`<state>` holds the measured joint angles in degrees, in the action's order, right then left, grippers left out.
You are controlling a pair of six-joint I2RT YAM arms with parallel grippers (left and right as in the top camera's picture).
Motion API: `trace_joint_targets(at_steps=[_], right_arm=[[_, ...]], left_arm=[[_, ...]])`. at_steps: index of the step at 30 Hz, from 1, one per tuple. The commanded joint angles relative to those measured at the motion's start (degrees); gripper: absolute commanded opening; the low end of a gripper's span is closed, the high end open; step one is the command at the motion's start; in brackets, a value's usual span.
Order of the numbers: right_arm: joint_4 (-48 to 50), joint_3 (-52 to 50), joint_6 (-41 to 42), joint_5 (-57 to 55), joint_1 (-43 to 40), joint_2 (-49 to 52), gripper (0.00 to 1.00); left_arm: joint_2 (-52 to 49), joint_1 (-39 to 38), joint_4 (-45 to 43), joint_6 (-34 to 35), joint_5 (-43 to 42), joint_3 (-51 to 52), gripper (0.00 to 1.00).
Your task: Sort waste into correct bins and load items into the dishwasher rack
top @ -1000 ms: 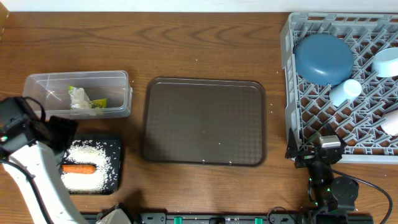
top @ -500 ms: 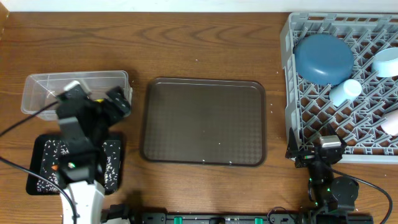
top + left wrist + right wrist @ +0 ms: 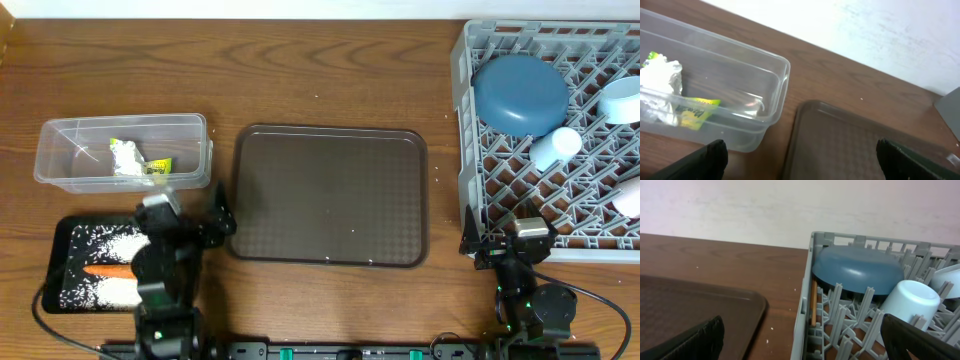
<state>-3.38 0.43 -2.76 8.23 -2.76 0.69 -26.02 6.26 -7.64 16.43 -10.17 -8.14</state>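
The dishwasher rack (image 3: 466, 150) sits to the right of the brown serving tray (image 3: 328, 195), with a narrow strip of bare wood between them. Nothing in it has shifted over the last second. The dark-blue dish (image 3: 520, 95) leans in the rack's corner nearest the tray's far right corner. A pale-blue cup (image 3: 553, 148) lies just in front of it, and the light-blue bowl (image 3: 622, 100) is farther right. The chopsticks (image 3: 813, 302) stand against the rack wall that faces the tray.

The clear tub (image 3: 60, 170) lies left of the tray's far half and holds the wrapper (image 3: 135, 160). The black tray (image 3: 70, 240) lies left of the tray's near half, with the rice (image 3: 120, 243) and the carrot (image 3: 108, 270) on it.

Half a second ago my left arm stretched over the black tray and the tub's near rim. Now it is drawn back toward the near table edge, and the tub is fully uncovered. My left gripper (image 3: 190, 212) hangs at the brown tray's near left corner with its fingers spread wide and nothing between them. My right gripper (image 3: 510, 240) has not moved. It sits off the tray's near right corner, against the rack's near edge, also spread wide and empty.

The tray's surface is bare, and open wood runs along its far side.
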Motion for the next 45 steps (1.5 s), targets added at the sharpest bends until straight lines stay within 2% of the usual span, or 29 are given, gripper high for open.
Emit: trace_joint_targets(at_steps=[1, 5, 13, 20, 32, 45], right_arm=[[-0.2, -0.1, -0.7, -0.3, -0.3, -0.4, 0.99], [-0.2, -0.1, -0.7, -0.3, -0.3, -0.4, 0.99], [-0.2, -0.1, -0.7, -0.3, -0.3, -0.4, 0.99], [-0.3, -0.1, -0.7, -0.3, -0.3, -0.4, 0.99], [-0.2, -0.1, -0.7, -0.3, -0.3, -0.4, 0.99], [-0.2, -0.1, -0.7, -0.3, -0.3, -0.4, 0.99]], left_arm=[[5.1, -0.7, -2.2, -1.4, -0.1, 4.5, 0.98], [10.0, -1.8, -4.1, -1.4, 0.2, 7.8, 0.98], [16.6, -5.4, -2.3, -1.4, 5.2, 7.9, 0.98], [22.5, -5.5, 11.6, -1.4, 5.3, 7.9, 0.98], [26.1, -6.4, 11.4, -2.4, 5.2, 7.9, 0.98], [25.6, -6.3, 11.4, -2.4, 5.1, 7.9, 0.98]])
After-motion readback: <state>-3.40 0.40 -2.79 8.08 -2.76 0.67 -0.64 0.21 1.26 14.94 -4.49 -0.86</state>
